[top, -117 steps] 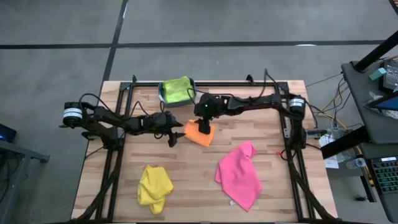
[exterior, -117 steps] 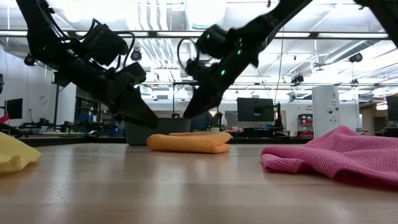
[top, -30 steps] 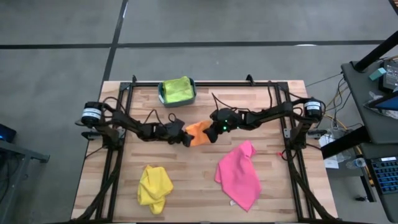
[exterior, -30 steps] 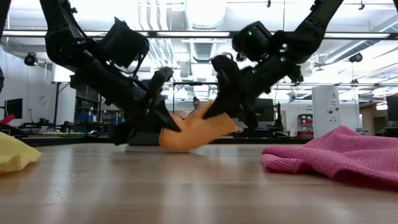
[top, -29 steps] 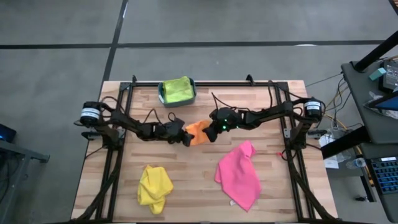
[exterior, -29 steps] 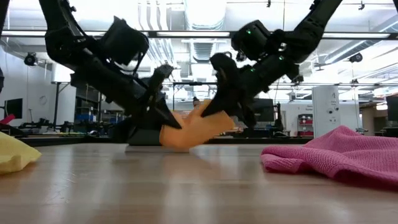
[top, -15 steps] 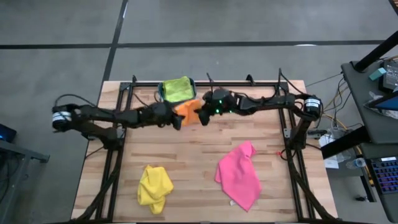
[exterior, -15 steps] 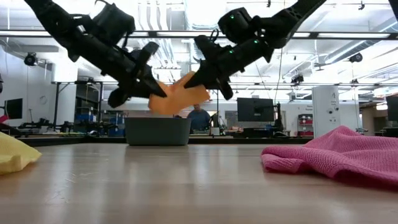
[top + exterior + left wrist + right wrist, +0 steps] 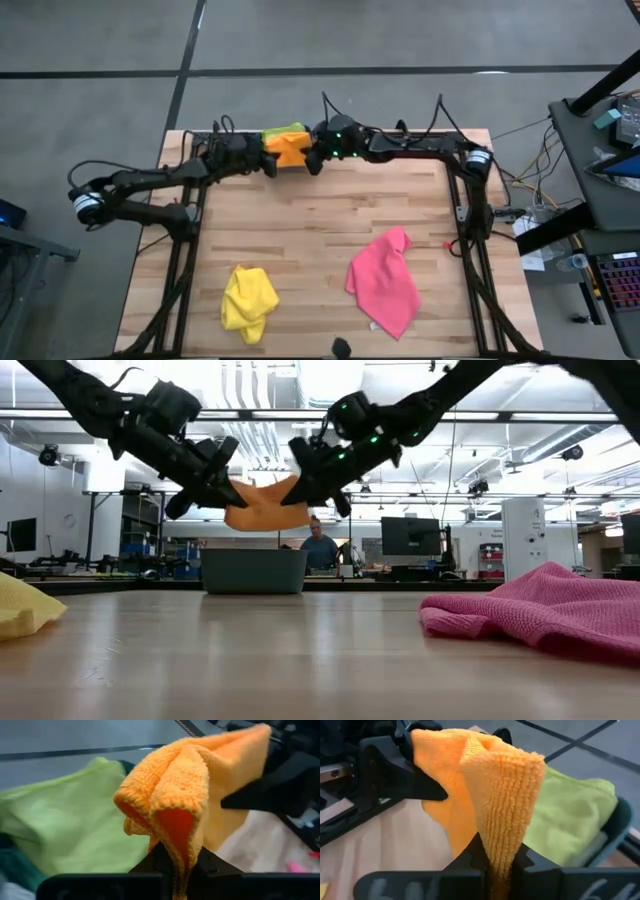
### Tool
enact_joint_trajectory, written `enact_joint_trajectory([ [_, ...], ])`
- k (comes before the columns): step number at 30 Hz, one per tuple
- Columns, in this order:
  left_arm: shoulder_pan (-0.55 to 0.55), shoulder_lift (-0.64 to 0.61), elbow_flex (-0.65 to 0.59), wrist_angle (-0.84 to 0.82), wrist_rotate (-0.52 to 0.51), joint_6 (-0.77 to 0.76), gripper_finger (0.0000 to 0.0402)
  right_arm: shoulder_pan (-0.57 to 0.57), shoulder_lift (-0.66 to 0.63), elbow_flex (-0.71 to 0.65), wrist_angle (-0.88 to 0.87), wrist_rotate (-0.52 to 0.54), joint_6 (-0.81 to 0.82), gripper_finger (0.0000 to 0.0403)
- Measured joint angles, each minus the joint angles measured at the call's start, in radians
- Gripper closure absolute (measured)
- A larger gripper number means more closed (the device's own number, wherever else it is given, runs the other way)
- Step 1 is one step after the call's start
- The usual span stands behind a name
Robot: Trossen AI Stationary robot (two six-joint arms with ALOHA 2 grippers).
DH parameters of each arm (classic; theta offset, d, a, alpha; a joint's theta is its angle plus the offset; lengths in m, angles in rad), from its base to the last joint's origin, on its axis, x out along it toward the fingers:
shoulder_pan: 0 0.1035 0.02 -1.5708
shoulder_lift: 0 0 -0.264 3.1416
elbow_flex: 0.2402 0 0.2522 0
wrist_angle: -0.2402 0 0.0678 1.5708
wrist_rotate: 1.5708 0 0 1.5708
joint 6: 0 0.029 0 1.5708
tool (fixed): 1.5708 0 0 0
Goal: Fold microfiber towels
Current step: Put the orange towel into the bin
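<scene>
Orange, folded, the orange towel (image 9: pixel 290 150) is held in the air above the teal bin (image 9: pixel 254 571), clamped at one end by the left gripper (image 9: pixel 268 160) and at the other by the right gripper (image 9: pixel 312 158). A lime green towel (image 9: pixel 285 132) is seen inside the bin.

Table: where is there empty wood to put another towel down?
The widest bare patch of table lies in the middle, between the bin at the back and the yellow towel and pink towel in front. It is crowded above the bin, where both grippers hold the orange towel.
</scene>
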Motion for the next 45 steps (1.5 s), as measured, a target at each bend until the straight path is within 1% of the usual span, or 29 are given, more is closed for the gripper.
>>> enact_joint_trajectory([
  [3, 0.049, 0.025, 0.001, -0.001, 0.006, 0.024, 0.0399, -0.022, 0.066, 0.073, -0.017, -0.004, -0.009, 0.0387],
  [7, 0.096, 0.074, 0.015, -0.001, 0.008, 0.061, 0.0399, -0.055, 0.161, 0.167, -0.034, -0.068, -0.012, 0.0387],
  [14, 0.138, 0.176, 0.055, -0.001, 0.014, 0.099, 0.0400, -0.079, 0.282, 0.308, -0.139, -0.104, -0.021, 0.0387],
  [19, 0.148, 0.224, 0.065, 0.000, 0.010, 0.102, 0.0400, -0.078, 0.288, 0.330, -0.162, -0.100, -0.045, 0.0387],
  [25, 0.149, 0.225, 0.062, -0.009, -0.010, 0.098, 0.0400, -0.084, 0.284, 0.330, -0.170, -0.098, -0.035, 0.0387],
  [27, 0.149, 0.220, 0.062, -0.010, -0.011, 0.075, 0.0400, -0.084, 0.284, 0.330, -0.173, -0.093, -0.037, 0.0385],
  [29, 0.149, 0.218, 0.063, -0.026, -0.012, 0.071, 0.0398, -0.084, 0.284, 0.330, -0.172, -0.056, -0.040, 0.0375],
  [31, 0.149, 0.218, 0.062, -0.028, -0.013, 0.059, 0.0387, -0.084, 0.284, 0.330, -0.172, -0.024, -0.043, 0.0356],
  [39, 0.149, 0.209, 0.061, -0.056, -0.030, 0.046, 0.0312, -0.086, 0.284, 0.349, -0.228, -0.017, -0.065, 0.0265],
  [42, 0.149, 0.204, 0.062, -0.061, -0.031, 0.046, 0.0284, -0.090, 0.284, 0.368, -0.258, -0.017, -0.085, 0.0243],
  [45, 0.149, 0.199, 0.062, -0.062, -0.032, 0.046, 0.0260, -0.095, 0.284, 0.386, -0.289, -0.016, -0.111, 0.0228],
])
